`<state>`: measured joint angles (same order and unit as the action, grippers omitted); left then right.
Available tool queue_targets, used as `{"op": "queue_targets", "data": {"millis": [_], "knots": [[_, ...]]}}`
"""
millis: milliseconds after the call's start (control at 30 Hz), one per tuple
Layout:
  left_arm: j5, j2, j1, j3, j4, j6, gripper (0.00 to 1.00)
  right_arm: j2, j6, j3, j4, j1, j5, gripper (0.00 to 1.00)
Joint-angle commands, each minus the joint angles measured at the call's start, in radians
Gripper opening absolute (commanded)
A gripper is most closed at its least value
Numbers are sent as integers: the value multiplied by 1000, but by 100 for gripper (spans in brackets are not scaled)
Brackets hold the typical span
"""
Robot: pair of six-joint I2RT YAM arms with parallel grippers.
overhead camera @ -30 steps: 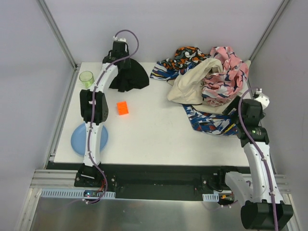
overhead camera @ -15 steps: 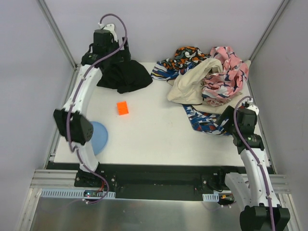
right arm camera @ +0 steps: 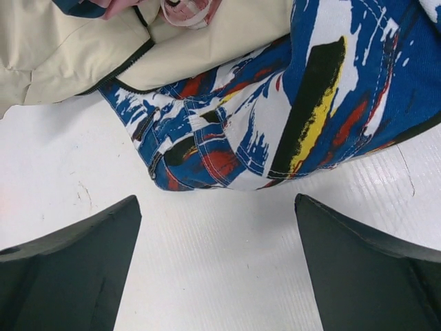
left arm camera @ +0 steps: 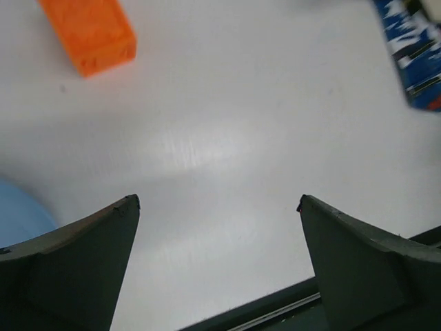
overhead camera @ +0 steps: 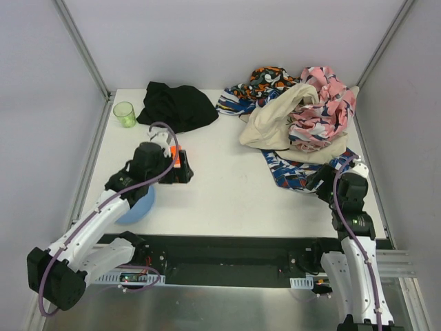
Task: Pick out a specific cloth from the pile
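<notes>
The black cloth [overhead camera: 176, 105] lies crumpled on the table at the far left, apart from the pile [overhead camera: 296, 114] of pink-navy, beige, orange-black and blue-white fabrics at the far right. My left gripper [overhead camera: 185, 174] is open and empty, low over the table beside the orange block [overhead camera: 177, 158]. In the left wrist view the gripper [left arm camera: 217, 207] has bare table between its jaws. My right gripper [overhead camera: 318, 181] is open and empty at the near edge of the pile. In the right wrist view [right arm camera: 217, 207] it sits just short of the blue-white print cloth [right arm camera: 289, 117], with the beige cloth [right arm camera: 83, 48] beyond.
A green cup [overhead camera: 125, 114] stands at the far left by the black cloth. A blue plate [overhead camera: 140, 205] lies at the near left, partly under my left arm, and shows in the left wrist view [left arm camera: 21, 221]. The orange block [left arm camera: 89, 34] lies ahead of the left jaws.
My left gripper has let go of the black cloth at the far left and drawn back to the near side, by the orange block. My right arm has drawn back slightly toward the near edge.
</notes>
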<state>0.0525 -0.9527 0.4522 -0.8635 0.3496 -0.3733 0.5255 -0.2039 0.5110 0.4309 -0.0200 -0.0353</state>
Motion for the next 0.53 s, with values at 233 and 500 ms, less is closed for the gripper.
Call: {"op": "queue_targets", "data": {"millis": [233, 500], "knots": [[-131, 379, -1, 262, -6, -113, 99, -78, 32, -74, -101, -1, 74, 95], [-161, 422, -1, 253, 2, -124, 99, -94, 37, -75, -100, -1, 64, 96]]}}
